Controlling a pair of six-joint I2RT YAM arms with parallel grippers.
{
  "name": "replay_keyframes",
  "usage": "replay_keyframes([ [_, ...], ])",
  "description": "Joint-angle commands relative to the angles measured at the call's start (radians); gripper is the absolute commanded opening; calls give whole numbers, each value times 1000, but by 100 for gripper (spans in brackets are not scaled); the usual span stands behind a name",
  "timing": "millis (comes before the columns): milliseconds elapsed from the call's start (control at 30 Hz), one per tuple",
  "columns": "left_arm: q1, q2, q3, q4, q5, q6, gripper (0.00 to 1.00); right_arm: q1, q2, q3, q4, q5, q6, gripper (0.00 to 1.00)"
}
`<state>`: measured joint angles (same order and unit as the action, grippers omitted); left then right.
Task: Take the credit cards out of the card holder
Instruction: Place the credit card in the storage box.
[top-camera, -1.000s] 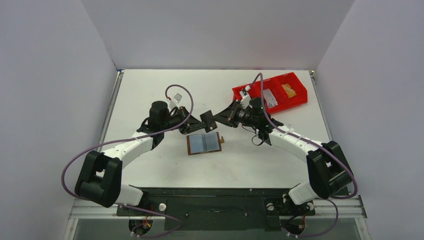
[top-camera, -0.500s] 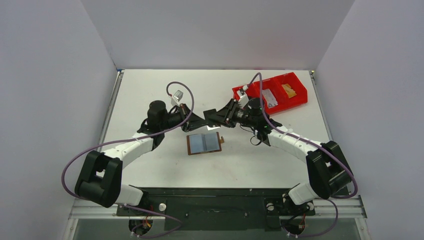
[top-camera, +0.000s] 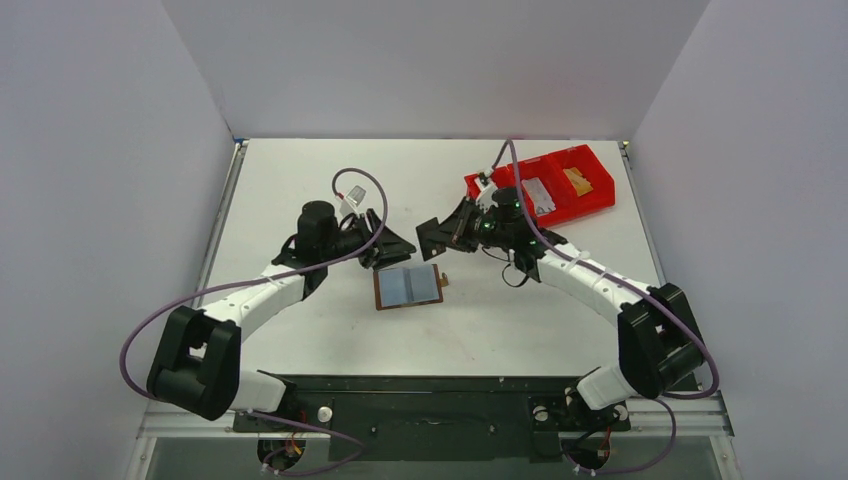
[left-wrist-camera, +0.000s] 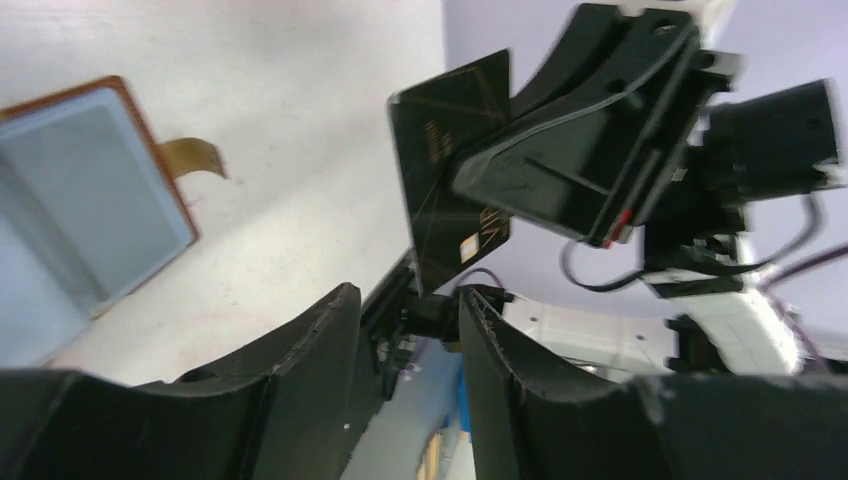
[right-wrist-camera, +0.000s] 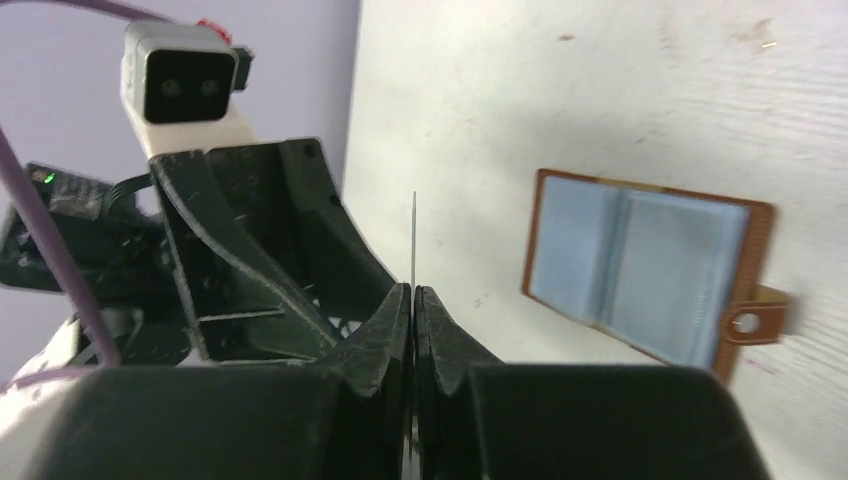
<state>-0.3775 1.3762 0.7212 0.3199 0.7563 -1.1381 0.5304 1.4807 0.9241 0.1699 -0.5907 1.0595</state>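
The card holder (top-camera: 409, 287) lies open and flat on the table (top-camera: 300, 170), just on the near side of my two grippers. It is brown leather around the edge, with two pale grey-blue pockets facing up and a small brown tab (right-wrist-camera: 745, 322) sticking out from one side. I cannot tell whether any card sits in those pockets.

My right gripper (right-wrist-camera: 412, 292) is clenched on one black card (left-wrist-camera: 445, 170), pinching it by one end. The card is lifted clear of the table, above the far edge of the holder, and my right wrist camera sees it edge-on as a thin line. Its face carries faint markings too blurred to read.

My left gripper (left-wrist-camera: 405, 305) is spread apart with nothing between its fingers. It points at the card from close by, the card's lower corner just beyond the fingertips.

I count one card, one holder, and one red bin (top-camera: 590, 205) of three compartments at the far right.
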Motion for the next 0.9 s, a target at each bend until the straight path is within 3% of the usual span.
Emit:
replay_keyframes([
  [0, 8, -53, 117, -302, -148, 204, 40, -27, -58, 138, -300, 186, -240, 0],
  [133, 8, -64, 197, -570, -270, 341, 44, -35, -18, 335, -635, 474, -427, 0],
  [267, 9, -89, 215, -646, -324, 402, 46, -47, 71, 502, -808, 807, -557, 0],
  [400, 9, -94, 221, -672, -342, 430, 46, -72, 184, 627, -887, 998, -638, 0],
  [667, 9, -74, 253, -696, -333, 453, 46, -103, 442, 831, -950, 1176, -719, 0],
  [867, 9, -62, 265, -701, -330, 457, 46, -108, 560, 924, -967, 1201, -744, 0],
])
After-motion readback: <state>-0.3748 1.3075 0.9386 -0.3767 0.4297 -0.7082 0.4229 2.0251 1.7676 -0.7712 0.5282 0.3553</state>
